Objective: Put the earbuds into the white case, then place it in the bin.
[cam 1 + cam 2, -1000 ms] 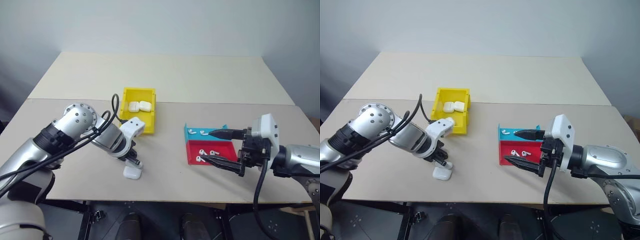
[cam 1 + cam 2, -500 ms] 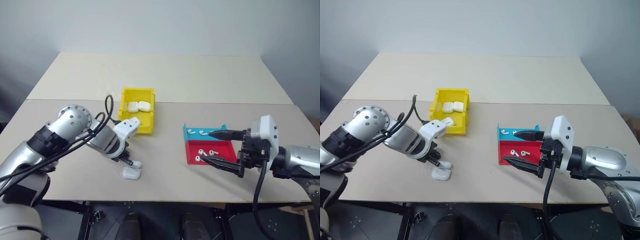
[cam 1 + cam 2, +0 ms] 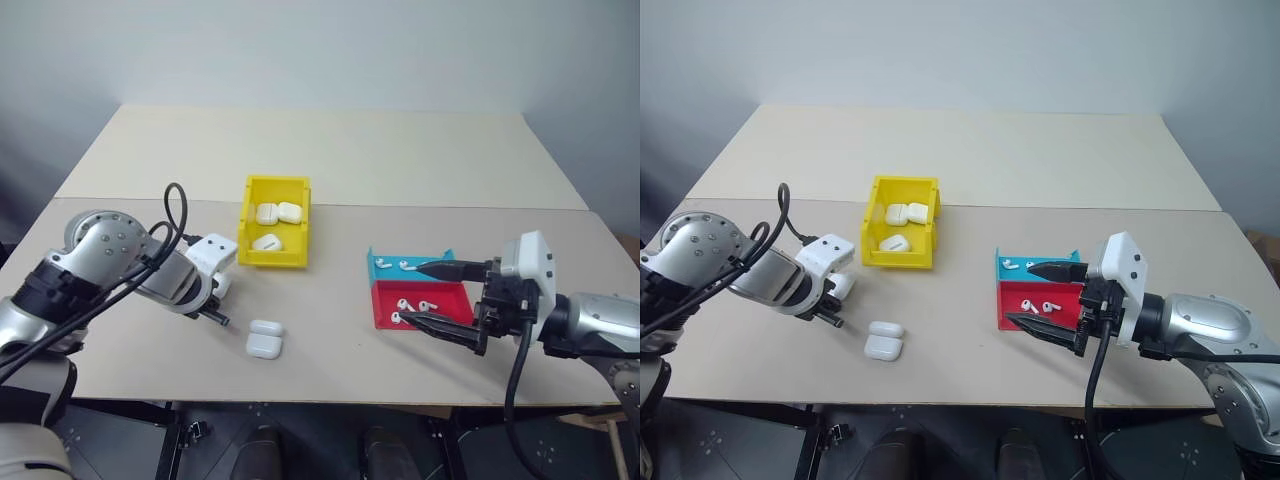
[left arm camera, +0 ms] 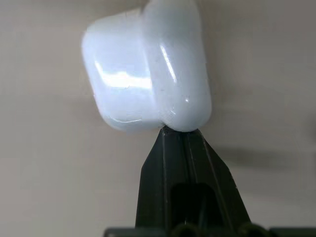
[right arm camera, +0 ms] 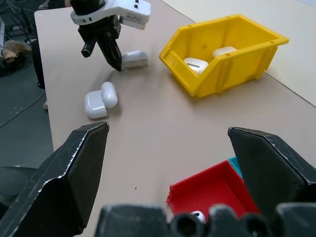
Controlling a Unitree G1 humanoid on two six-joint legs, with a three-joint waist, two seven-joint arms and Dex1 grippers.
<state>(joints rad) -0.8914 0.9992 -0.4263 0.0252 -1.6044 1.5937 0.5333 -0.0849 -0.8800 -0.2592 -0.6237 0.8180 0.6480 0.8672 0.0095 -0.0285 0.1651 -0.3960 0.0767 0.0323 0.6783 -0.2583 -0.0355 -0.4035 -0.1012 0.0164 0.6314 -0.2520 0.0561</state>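
The white case lies on the table with its lid flipped open, also seen close up. My left gripper is shut and empty, just left of the case and apart from it. Several earbuds lie in the red-and-blue tray. My right gripper stands wide open over the tray's near right side, holding nothing. The yellow bin stands beyond the case with three white cases inside.
Bare table stretches between the open case and the tray, and behind the bin. The table's front edge runs close below the case and both grippers. A seam crosses the table just behind the bin.
My left gripper has drawn away to the left from the case, which now lies with its lid open. The right arm has not moved.
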